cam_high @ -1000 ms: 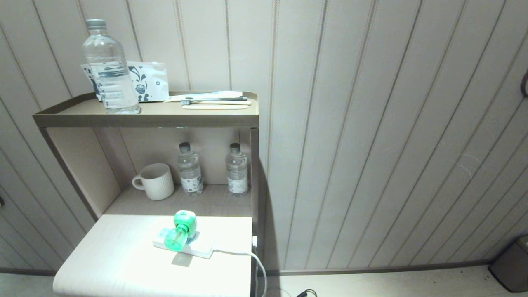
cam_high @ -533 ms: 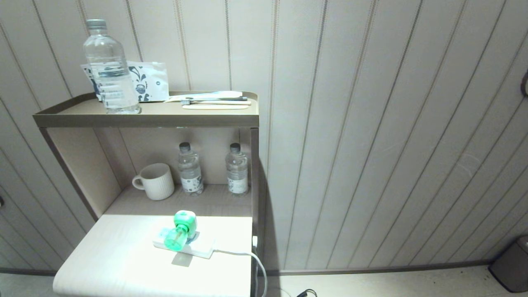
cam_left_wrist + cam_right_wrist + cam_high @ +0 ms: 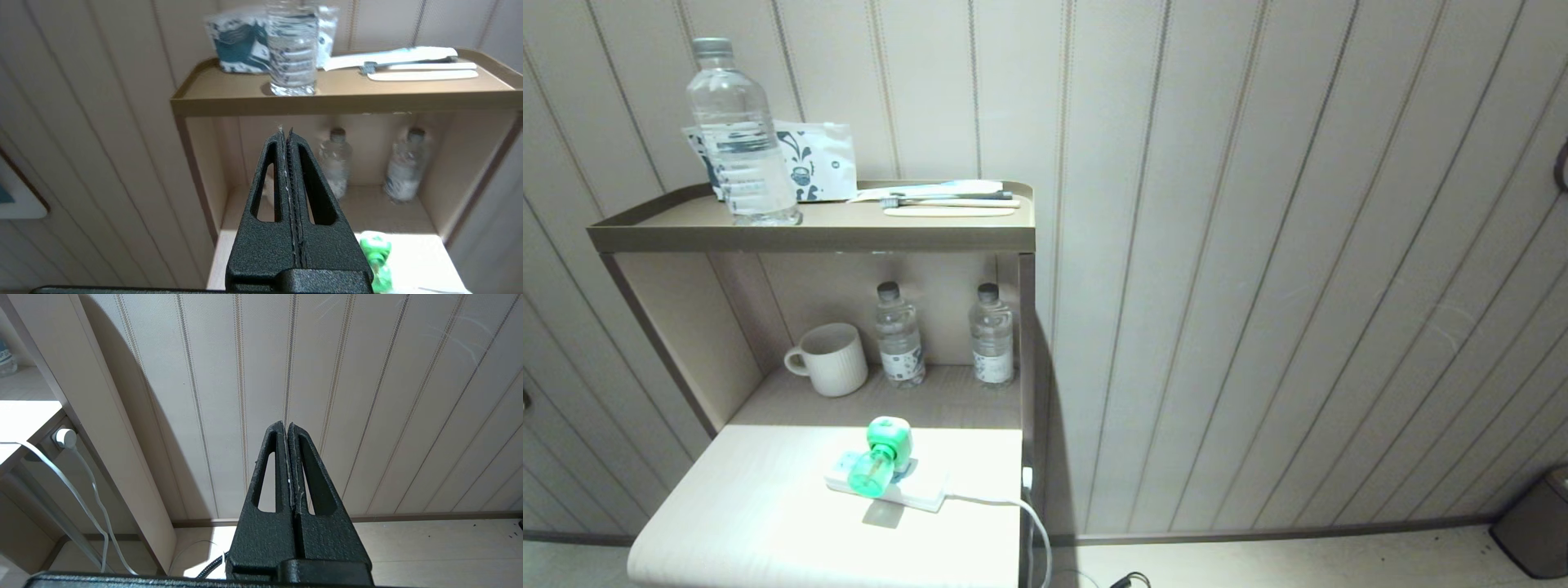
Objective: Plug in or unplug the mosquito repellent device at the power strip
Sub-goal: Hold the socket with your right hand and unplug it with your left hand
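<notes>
A: Where is the device?

B: The device (image 3: 880, 457) sits on the strip (image 3: 886, 486), which lies flat on the bright white lower ledge (image 3: 727, 523) of the shelf unit. Its mint head points toward the back, and the green bottle end tilts toward the front. It looks plugged into a socket near the strip's left end, though the prongs themselves are hidden.

A: And the cord?

B: The white cord (image 3: 992, 500) leaves the strip's right end and drops over the ledge's right edge.

A: Either gripper near it?

B: Neither arm shows in the head view. The left gripper (image 3: 285, 132) has its two black fingers pressed flat together, holding nothing. It faces the shelf, raised in front of the middle compartment; in its wrist view the device (image 3: 376, 255) shows low beside it, well apart from the tips.

A: The right one?

B: The right gripper (image 3: 285, 425) is likewise clenched on nothing. It points at the panelled wall (image 3: 367, 375) to the right of the shelf unit, away from the strip.

A: What else is around?

B: A mug (image 3: 833, 359) and two small bottles (image 3: 898, 335) stand in the middle compartment. On the top shelf (image 3: 809, 237) are a big bottle (image 3: 739, 135), a printed pouch (image 3: 821, 159) behind it and some flat wrapped items (image 3: 943, 198). A dark bin (image 3: 1539, 523) stands on the floor at far right.
</notes>
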You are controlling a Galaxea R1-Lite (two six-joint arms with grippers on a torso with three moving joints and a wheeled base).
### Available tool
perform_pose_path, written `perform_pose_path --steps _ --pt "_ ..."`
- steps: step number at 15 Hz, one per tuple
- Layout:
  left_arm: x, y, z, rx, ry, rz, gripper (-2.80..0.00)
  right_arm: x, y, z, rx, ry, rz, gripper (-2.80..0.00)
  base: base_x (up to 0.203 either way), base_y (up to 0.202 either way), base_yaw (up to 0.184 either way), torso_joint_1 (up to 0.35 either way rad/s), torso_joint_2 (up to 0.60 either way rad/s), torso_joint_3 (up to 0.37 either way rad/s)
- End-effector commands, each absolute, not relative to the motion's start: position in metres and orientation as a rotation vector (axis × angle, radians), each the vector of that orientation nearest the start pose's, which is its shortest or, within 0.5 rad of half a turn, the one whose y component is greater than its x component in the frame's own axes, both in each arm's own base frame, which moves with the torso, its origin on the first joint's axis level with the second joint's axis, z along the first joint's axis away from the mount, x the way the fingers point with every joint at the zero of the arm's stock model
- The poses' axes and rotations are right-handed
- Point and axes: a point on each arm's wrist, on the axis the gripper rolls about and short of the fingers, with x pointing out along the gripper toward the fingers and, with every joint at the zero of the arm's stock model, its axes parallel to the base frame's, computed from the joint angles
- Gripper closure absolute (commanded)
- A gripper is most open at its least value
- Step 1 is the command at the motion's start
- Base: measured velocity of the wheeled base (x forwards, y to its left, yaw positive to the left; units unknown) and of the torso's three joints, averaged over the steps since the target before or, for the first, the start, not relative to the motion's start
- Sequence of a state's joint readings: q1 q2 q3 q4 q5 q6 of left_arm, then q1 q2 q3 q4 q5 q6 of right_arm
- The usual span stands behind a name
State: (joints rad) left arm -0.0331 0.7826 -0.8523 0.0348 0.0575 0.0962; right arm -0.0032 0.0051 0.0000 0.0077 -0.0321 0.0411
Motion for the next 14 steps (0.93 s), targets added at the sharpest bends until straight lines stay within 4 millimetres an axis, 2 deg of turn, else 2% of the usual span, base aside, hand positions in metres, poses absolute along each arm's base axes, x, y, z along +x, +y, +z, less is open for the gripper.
perform_pose_path --steps 1,3,6,10,13,14 --pt "0.087 -0.005 0.317 0.107 0.22 -0.031 0.0 -0.022 -0.001 0.075 0.041 0.012 -0.036 0.0 0.0 0.0 0.0 0.0 0.0 0.0" --pt "0.092 -0.01 0.321 0.121 0.494 -0.124 0.0 -0.022 -0.001 0.075 0.041 0.012 -0.036 0.0 0.0 0.0 0.0 0.0 0.0 0.0" --pt "0.117 -0.024 0.319 0.094 0.833 -0.278 0.0 -0.022 -0.001 0.075 0.041 0.012 -0.036 0.0 0.0 0.0 0.0 0.0 0.0 0.0" --pt "0.16 -0.047 0.303 0.058 1.077 -0.352 0.0 -0.022 -0.001 0.075 0.041 0.012 -0.036 0.0 0.0 0.0 0.0 0.0 0.0 0.0" --pt "0.188 -0.068 0.296 0.044 1.166 -0.368 0.0 -0.022 -0.001 0.075 0.041 0.012 -0.036 0.0 0.0 0.0 0.0 0.0 0.0 0.0" --pt "0.196 -0.074 0.294 0.04 1.181 -0.365 -2.8 -0.022 -0.001 0.075 0.041 0.012 -0.036 0.0 0.0 0.0 0.0 0.0 0.0 0.0"
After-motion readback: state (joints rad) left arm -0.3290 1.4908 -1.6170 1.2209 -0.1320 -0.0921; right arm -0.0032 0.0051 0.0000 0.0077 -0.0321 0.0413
